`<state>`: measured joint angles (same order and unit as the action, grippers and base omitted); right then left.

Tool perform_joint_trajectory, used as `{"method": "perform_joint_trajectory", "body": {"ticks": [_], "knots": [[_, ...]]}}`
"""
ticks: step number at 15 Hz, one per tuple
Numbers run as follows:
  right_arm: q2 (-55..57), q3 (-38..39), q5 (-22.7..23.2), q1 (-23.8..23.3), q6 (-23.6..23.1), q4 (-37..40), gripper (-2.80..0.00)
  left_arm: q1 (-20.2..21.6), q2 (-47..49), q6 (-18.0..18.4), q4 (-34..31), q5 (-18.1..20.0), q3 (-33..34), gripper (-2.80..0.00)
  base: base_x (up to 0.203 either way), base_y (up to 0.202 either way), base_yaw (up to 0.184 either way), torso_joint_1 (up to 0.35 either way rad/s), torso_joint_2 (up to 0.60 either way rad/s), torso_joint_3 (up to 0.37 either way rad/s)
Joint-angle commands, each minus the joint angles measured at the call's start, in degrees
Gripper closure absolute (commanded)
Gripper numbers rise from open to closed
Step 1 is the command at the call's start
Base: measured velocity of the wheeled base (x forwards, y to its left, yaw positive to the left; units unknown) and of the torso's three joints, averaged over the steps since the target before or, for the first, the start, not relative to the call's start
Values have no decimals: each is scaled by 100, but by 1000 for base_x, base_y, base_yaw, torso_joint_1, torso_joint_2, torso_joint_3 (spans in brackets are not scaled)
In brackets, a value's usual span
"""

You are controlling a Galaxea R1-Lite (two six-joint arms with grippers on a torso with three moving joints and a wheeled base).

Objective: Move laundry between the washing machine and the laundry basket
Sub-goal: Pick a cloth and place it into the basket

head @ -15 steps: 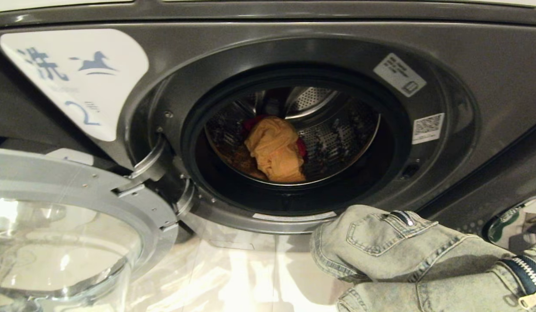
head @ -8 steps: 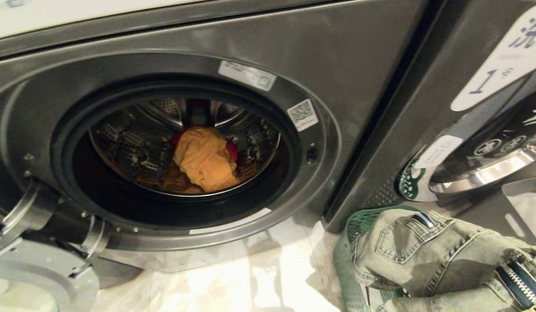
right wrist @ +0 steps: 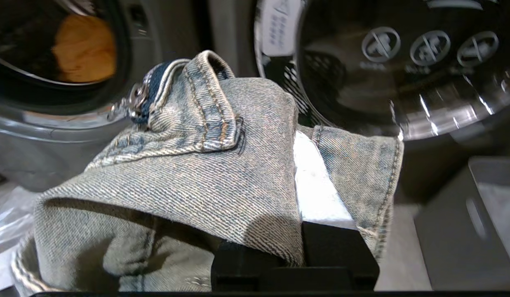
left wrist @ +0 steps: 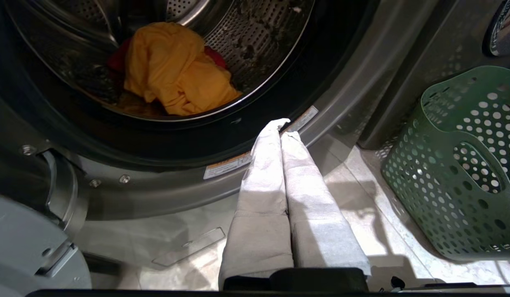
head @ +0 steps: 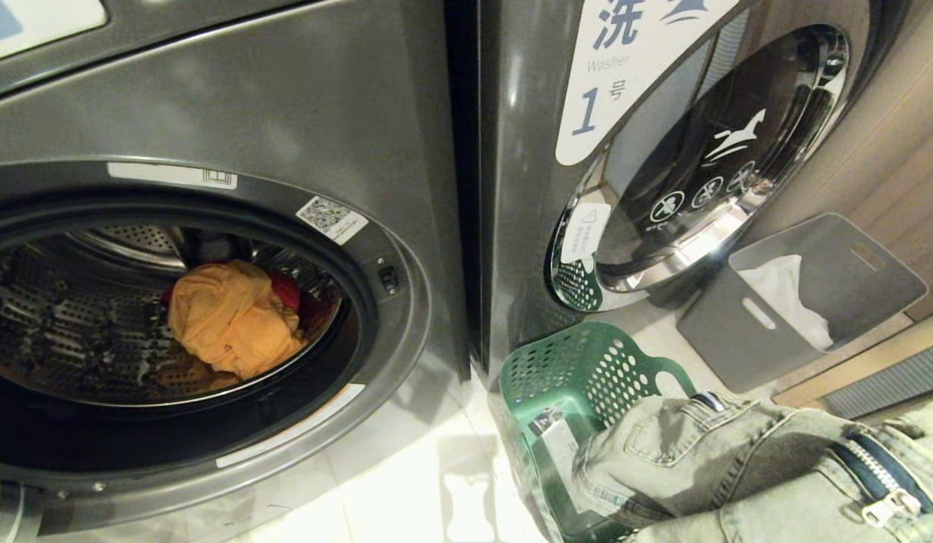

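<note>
Right gripper clamped on denim jacket above green laundry basket, left gripper closed and empty by the open washing machine, orange garment in drum, neighbouring door label reads "Washer 1".

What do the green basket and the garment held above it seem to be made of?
Green perforated laundry basket: apparently moulded plastic, matte, with regular round holes. Faded blue-grey garment: denim, judging by twill weave, contrast stitching and a metal zipper.
</note>
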<state>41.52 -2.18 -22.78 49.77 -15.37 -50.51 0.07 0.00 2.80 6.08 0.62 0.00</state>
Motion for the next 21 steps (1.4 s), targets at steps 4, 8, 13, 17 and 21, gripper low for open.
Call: {"method": "perform_joint_trajectory", "body": {"ticks": [4,8,13,17,21], "knots": [[1522,-832,10,-711,526,-72,0,1,9,1,7,-1,229,0,0,0,0,0,0,0],[2649,-1200,27,-1297,890,-118,0,1,9,1,7,-1,229,0,0,0,0,0,0,0],[3833,-1333,240,-1829,1572,-123,0,1,9,1,7,-1,229,0,0,0,0,0,0,0],[4575,-1351,248,-2012,1975,-137,0,1,9,1,7,-1,229,0,0,0,0,0,0,0],[5006,-1521,248,-2208,2047,-301,-280,1,9,1,7,-1,229,0,0,0,0,0,0,0]]}}
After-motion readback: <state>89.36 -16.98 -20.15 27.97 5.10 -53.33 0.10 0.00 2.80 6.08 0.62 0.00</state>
